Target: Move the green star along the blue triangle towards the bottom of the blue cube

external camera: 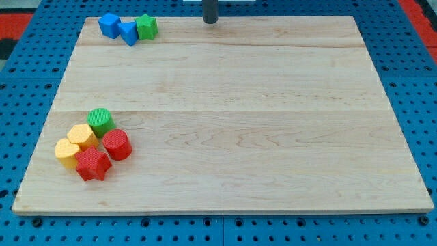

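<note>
The green star (147, 26) sits at the board's top left, touching the right side of the blue triangle (129, 32). The blue cube (108, 24) touches the triangle's left side. The three form a tight row near the top edge. My tip (211, 21) is at the view's top centre, well to the right of the green star and apart from all blocks.
The wooden board (225, 116) lies on a blue pegboard. At the lower left is a cluster: a green cylinder (100, 121), a yellow hexagon (82, 136), a yellow heart (67, 153), a red cylinder (117, 144) and a red star (93, 165).
</note>
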